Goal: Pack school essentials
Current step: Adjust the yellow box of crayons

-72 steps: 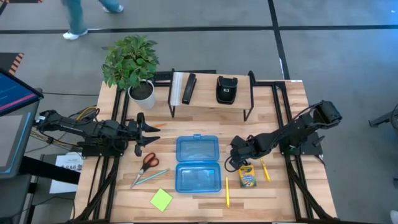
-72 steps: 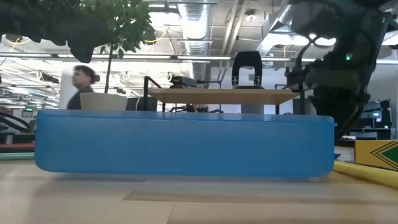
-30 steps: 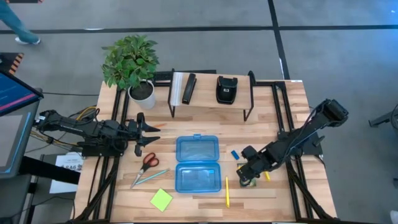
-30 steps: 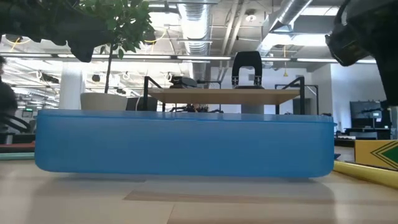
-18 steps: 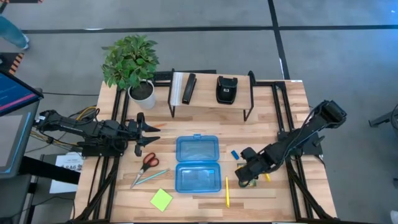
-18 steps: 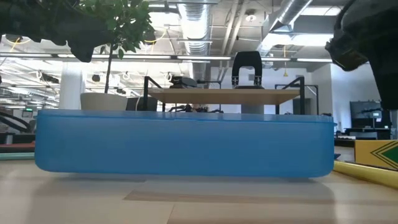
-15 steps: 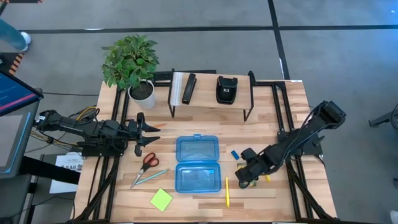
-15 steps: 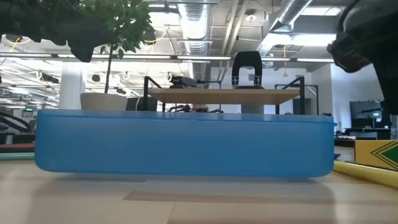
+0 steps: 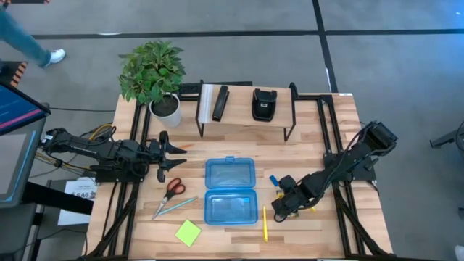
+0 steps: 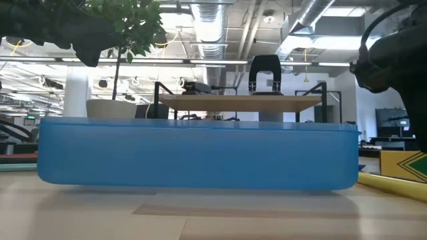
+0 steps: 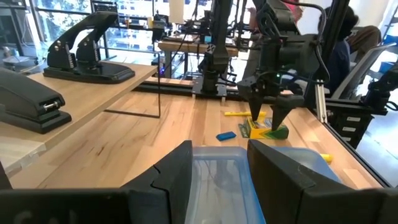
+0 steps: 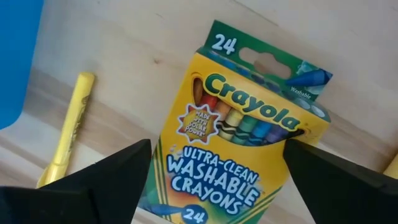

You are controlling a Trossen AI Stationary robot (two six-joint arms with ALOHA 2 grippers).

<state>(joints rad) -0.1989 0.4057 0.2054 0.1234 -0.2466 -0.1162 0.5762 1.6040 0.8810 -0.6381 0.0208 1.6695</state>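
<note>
Yellow-green crayon box [image 12: 239, 149] lies flat on your table [image 9: 319, 123], right of the blue case [image 9: 230, 190]. Your right gripper [image 9: 285, 208] hangs over it, jaws wide either side, gripping nothing. Your left gripper [image 9: 165, 154] waits half open, empty, above the scissors [image 9: 171, 189].

Two dark jointed arms (yellow cables trail behind the left arm [image 9: 109, 156])

Brand: "Crayola", on the yellow-green crayon box [image 12: 236, 143]
Count: "24", at its green top flap and bottom edge
Product line: "ULTRA-CLEAN WASHABLE CRAYONS", below the brand
</note>
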